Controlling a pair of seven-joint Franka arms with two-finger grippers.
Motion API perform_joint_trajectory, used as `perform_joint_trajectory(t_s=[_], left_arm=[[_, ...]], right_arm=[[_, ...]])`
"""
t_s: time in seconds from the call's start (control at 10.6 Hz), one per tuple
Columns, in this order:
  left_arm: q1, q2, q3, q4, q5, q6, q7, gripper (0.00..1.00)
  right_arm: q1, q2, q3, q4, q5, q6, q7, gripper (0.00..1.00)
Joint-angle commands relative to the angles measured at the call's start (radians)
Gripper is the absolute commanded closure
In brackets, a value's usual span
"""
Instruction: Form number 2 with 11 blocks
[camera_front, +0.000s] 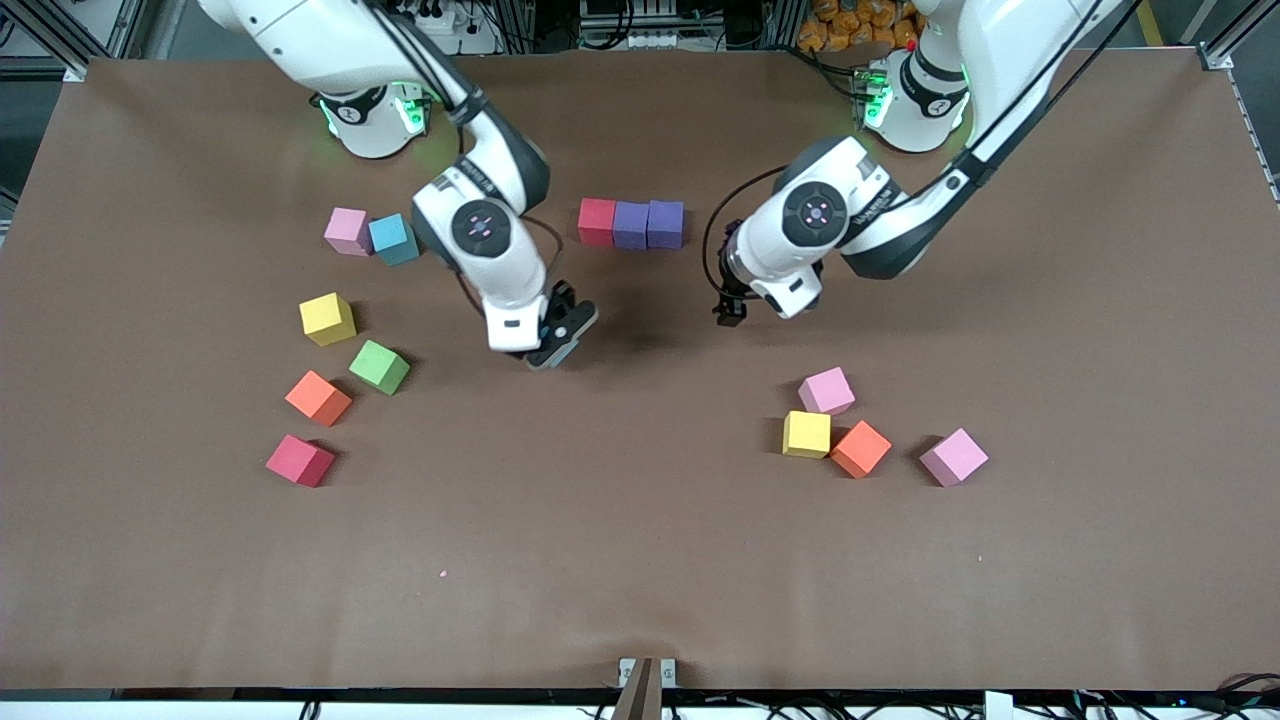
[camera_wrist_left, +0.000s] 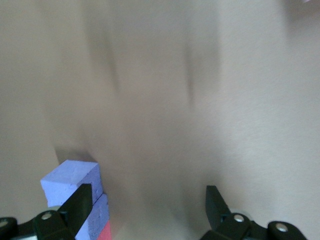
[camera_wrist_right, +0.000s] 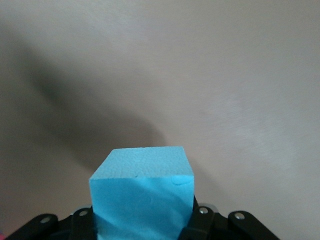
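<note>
A row of three blocks, red (camera_front: 597, 221), purple (camera_front: 631, 224) and purple (camera_front: 665, 223), lies near the robots' bases. My right gripper (camera_front: 558, 345) is shut on a blue block (camera_wrist_right: 142, 195), held over bare table nearer the front camera than the row. Only a sliver of that block (camera_front: 548, 357) shows in the front view. My left gripper (camera_front: 730, 312) is open and empty over bare table, close to the row's purple end. The left wrist view shows its spread fingers (camera_wrist_left: 216, 200) and the purple blocks (camera_wrist_left: 72, 180) beside them.
Toward the right arm's end lie loose blocks: pink (camera_front: 348, 230), blue (camera_front: 393, 238), yellow (camera_front: 327, 318), green (camera_front: 379, 366), orange (camera_front: 318, 397), red (camera_front: 299, 460). Toward the left arm's end lie pink (camera_front: 826, 390), yellow (camera_front: 806, 434), orange (camera_front: 860, 448), pink (camera_front: 953, 456).
</note>
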Motion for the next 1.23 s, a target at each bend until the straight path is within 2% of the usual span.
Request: perform_joint_trajectory(t_s=[0.0,0.38,0.76,1.14], left_arm=[[0.065,0.005,-0.007,0.041,-0.007,-0.076,0.169,0.00],[0.104,0.031,0.039,0.119,-0.002,-0.119,0.511,0.00],[0.087,0.068,0.108,0.139,0.003,-0.119,0.940,0.00],[0.081,0.094,0.111,0.160,0.202,-0.141,1.040,0.00]], right_arm=[[0.109,0.006,0.000,0.041,-0.004,-0.021,0.322,0.66],[0.242,0.084,0.000,0.152,-0.005,-0.021,0.764,0.66],[0.292,0.139,-0.004,0.203,-0.004,-0.029,0.976,0.66],[0.341,0.161,-0.006,0.203,-0.012,-0.064,1.055,0.67]])
